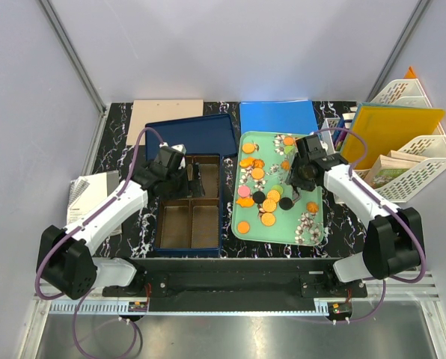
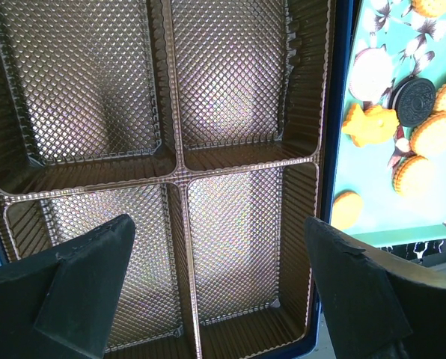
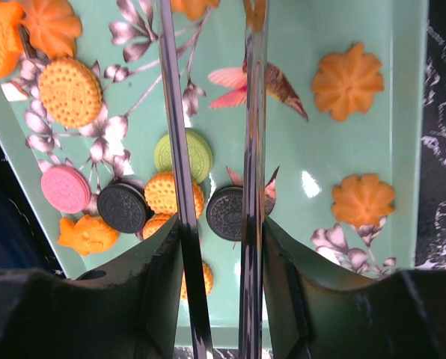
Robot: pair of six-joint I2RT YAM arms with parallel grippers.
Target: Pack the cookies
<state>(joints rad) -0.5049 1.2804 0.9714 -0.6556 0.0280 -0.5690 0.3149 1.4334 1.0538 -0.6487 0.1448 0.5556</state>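
Observation:
The cookies (image 1: pixel 268 207) lie scattered on a mint-green tray (image 1: pixel 313 233); most are orange, with a few pink, green and black. My right gripper (image 3: pixel 221 232) hovers over the tray, shut on metal tongs (image 3: pixel 173 112). The tongs' two blades stand apart with a black cookie (image 3: pixel 224 213) between them. A green cookie (image 3: pixel 200 155), a pink one (image 3: pixel 64 188) and another black one (image 3: pixel 122 207) lie to its left. My left gripper (image 2: pixel 217 224) is open and empty above an empty brown divided tray (image 2: pixel 230 97) in a blue box (image 1: pixel 224 224).
The blue box lid (image 1: pixel 193 133) lies behind the box. A blue folder (image 1: pixel 278 116) and a tan board (image 1: pixel 167 112) lie at the back. White file organizers (image 1: pixel 410 142) stand at the right. Papers (image 1: pixel 88 193) lie at the left.

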